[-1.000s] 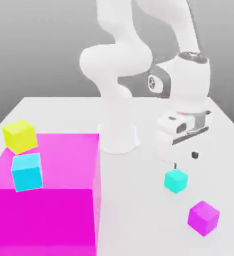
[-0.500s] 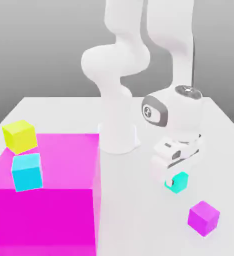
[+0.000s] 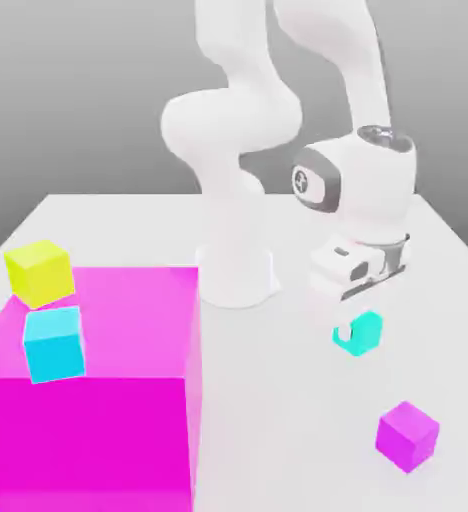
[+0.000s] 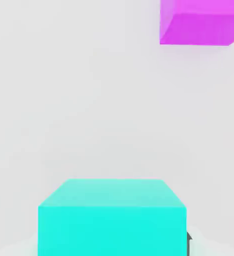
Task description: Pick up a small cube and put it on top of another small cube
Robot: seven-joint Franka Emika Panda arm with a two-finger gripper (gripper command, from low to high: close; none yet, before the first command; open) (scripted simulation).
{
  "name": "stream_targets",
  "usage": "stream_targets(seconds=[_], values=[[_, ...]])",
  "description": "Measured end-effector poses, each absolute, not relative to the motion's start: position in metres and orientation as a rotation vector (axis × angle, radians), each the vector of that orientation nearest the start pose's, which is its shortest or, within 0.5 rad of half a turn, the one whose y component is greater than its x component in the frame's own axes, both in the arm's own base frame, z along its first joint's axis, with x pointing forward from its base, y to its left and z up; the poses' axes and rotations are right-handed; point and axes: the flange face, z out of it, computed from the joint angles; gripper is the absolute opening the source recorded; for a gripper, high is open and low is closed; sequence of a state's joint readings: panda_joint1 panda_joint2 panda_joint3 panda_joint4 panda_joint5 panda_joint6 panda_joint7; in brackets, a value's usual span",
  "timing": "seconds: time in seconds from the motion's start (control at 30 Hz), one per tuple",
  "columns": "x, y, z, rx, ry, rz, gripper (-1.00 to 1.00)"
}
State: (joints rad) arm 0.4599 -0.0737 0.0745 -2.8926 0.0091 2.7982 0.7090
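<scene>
Since the earlier frames the arm has come down, closed on the small turquoise cube (image 3: 359, 333) and lifted it: the cube now hangs clear of the tabletop (image 3: 278, 400), higher than where it lay before. The jaws (image 3: 354, 322) are closed on the turquoise cube, which sits just under the white hand.

The tabletop is plain pale grey-white, with a smooth grey backdrop behind it. On the exterior view's left stands a big magenta block (image 3: 98, 400), cut off by the lower edge. A sky-cyan cube (image 3: 54, 343) rests on its top, and a yellow cube (image 3: 40, 271) sits at its far corner. A small purple cube (image 3: 407, 435) lies on the tabletop, near and below the lifted cube.

In the hand view the turquoise cube (image 4: 112, 217) is cut off at the frame edge, and the purple cube (image 4: 201, 22) is cropped too. A dark sliver beside the turquoise cube is too small to make out.
</scene>
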Motion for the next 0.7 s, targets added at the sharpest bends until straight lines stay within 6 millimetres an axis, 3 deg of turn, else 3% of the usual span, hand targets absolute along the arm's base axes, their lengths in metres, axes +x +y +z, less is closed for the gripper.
stream_targets(seconds=[0.2,0.33,0.4,0.53,0.7], values=[[0.394,0.109,0.257,-3.116,0.537,0.071,-1.0],[0.443,0.044,0.298,-3.078,0.695,0.108,-1.0],[0.458,0.004,0.322,-3.05,0.775,0.121,-1.0],[0.46,-0.068,0.368,-2.996,0.909,0.117,-1.0],[0.426,-0.148,0.414,-2.926,1.093,0.076,-1.0]])
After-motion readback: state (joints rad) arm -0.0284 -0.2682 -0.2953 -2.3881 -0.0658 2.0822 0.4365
